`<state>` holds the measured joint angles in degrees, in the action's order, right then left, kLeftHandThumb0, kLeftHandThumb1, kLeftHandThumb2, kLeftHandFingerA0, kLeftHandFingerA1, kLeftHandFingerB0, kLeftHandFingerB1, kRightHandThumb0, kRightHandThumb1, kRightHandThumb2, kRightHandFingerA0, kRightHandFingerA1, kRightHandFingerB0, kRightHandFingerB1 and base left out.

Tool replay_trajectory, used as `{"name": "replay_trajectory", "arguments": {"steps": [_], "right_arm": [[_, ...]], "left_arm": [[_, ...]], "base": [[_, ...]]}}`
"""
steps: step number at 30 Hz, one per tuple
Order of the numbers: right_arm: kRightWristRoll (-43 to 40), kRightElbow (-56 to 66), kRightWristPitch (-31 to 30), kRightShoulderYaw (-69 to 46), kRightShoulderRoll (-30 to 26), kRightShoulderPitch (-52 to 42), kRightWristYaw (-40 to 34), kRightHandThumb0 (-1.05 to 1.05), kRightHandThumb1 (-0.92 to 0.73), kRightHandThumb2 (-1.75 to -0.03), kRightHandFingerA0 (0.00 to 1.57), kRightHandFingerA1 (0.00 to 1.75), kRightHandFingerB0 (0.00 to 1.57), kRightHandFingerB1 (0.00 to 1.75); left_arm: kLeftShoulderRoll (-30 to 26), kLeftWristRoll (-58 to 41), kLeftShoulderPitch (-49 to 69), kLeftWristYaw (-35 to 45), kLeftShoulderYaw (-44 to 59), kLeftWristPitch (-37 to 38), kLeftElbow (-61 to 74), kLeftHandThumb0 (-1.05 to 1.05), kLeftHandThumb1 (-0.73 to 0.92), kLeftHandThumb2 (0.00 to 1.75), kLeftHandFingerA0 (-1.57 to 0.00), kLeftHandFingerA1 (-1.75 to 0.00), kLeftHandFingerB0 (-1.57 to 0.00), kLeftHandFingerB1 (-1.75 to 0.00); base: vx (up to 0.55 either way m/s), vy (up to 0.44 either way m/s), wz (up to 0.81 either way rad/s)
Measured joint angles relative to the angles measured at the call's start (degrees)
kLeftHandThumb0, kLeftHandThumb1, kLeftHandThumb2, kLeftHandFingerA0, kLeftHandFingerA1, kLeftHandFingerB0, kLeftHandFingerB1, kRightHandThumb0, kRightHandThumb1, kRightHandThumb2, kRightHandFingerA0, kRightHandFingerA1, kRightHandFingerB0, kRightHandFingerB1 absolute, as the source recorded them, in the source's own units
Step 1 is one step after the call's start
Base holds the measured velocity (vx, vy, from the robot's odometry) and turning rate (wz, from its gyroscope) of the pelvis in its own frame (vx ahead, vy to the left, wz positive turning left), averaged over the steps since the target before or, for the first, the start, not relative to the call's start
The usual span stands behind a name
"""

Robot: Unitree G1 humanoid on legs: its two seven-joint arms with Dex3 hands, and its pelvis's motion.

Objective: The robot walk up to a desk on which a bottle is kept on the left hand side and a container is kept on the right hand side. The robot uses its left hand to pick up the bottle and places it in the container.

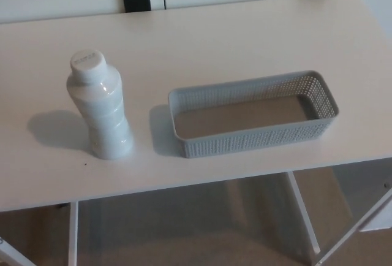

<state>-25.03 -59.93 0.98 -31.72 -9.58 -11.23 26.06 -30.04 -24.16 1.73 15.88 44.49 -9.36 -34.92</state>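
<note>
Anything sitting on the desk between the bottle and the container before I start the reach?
No. In the head view the stretch between the white bottle and the grey container is bare desk, holding only the container's shadow. Neither hand is in view.
</note>
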Motion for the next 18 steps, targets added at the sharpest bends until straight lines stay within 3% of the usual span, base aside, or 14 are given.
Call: {"name": "replay_trajectory", "arguments": {"steps": [2, 3, 6, 7, 11, 12, 14, 15, 16, 18], "right_arm": [[0.00, 0.00, 0.00, 0.03, 0.01, 0.15, 0.00, -0.57, -0.38, -0.52, 0.56, 0.54, 0.62, 0.50], [0.00, 0.00, 0.00, 0.05, 0.02, 0.20, 0.00, -0.55, -0.36, -0.52, 0.62, 0.56, 0.68, 0.50], [0.02, 0.03, -0.02, 0.17, 0.02, 0.60, -0.04, -0.55, -0.37, -0.52, 0.61, 0.55, 0.66, 0.50], [0.01, 0.05, -0.03, 0.19, 0.02, 0.72, -0.06, -0.54, -0.39, -0.53, 0.63, 0.55, 0.62, 0.48], [0.03, 0.23, -0.05, 0.38, 0.03, 1.53, -0.34, -0.53, -0.41, -0.53, 0.61, 0.57, 0.62, 0.49], [0.03, 0.23, -0.05, 0.39, 0.03, 1.56, -0.35, -0.60, -0.29, -0.75, 0.61, 0.64, 0.66, 0.61], [0.09, 0.35, -0.05, 0.62, 0.04, 1.95, -0.63, -0.60, -0.29, -0.75, 0.61, 0.64, 0.66, 0.61], [0.13, 0.36, -0.04, 0.75, 0.04, 1.95, -0.71, -0.55, -0.38, -0.52, 0.65, 0.57, 0.74, 0.51], [0.17, 0.39, -0.03, 0.90, 0.04, 1.99, -0.77, -0.55, -0.36, -0.52, 0.64, 0.57, 0.76, 0.53], [0.28, 0.95, -0.03, 1.26, 0.07, 2.10, -1.06, -0.54, -0.38, -0.53, 0.62, 0.56, 0.73, 0.52]], "left_arm": [[0.25, -0.14, -0.85, -0.04, -0.59, -0.07, 3.69, -1.05, 0.57, 0.97, 0.00, -0.18, 0.00, -0.18], [0.29, -0.23, -1.16, -0.04, -0.87, -0.08, 5.10, -0.92, 0.57, 0.95, 0.00, -0.12, 0.00, -0.12], [0.30, -0.27, -4.10, 0.11, -3.98, -0.11, 11.18, -0.85, 0.57, 0.91, 0.00, -0.07, 0.00, 0.00], [0.29, -0.19, -5.12, 0.20, -5.30, -0.12, 12.40, -0.68, 0.49, 0.86, 0.00, -0.10, 0.00, 0.00], [0.60, 0.95, -10.82, 0.86, -13.25, -0.41, 17.94, -0.67, 0.47, 0.82, 0.00, -0.08, 0.00, 0.00], [0.63, 0.99, -10.98, 0.87, -13.56, -0.43, 18.11, -0.62, 0.39, 0.54, 0.00, 0.00, 0.00, 0.00], [1.60, 1.98, -13.54, 1.04, -19.18, -0.88, 20.60, -0.62, 0.39, 0.54, 0.00, 0.00, 0.00, 0.00], [2.25, 2.48, -14.20, 1.06, -21.11, -0.92, 20.93, -0.64, 0.39, 0.53, 0.00, 0.00, 0.00, 0.00], [2.86, 2.88, -14.66, 1.05, -22.53, -0.92, 21.01, -0.64, 0.42, 0.77, 0.00, -0.04, 0.00, 0.00], [5.16, 4.36, -15.58, 0.92, -27.36, -0.92, 21.03, -0.67, 0.42, 0.76, 0.00, -0.03, 0.00, 0.00]], "base": [[0.00, 0.000, 0.00], [0.00, 0.000, 0.00], [0.00, 0.000, 0.00], [0.00, 0.000, 0.00], [0.00, 0.000, 0.00], [0.00, 0.000, 0.00], [0.00, 0.000, 0.00], [0.00, 0.000, 0.00], [0.00, 0.000, 0.00], [0.00, 0.000, 0.00]]}}
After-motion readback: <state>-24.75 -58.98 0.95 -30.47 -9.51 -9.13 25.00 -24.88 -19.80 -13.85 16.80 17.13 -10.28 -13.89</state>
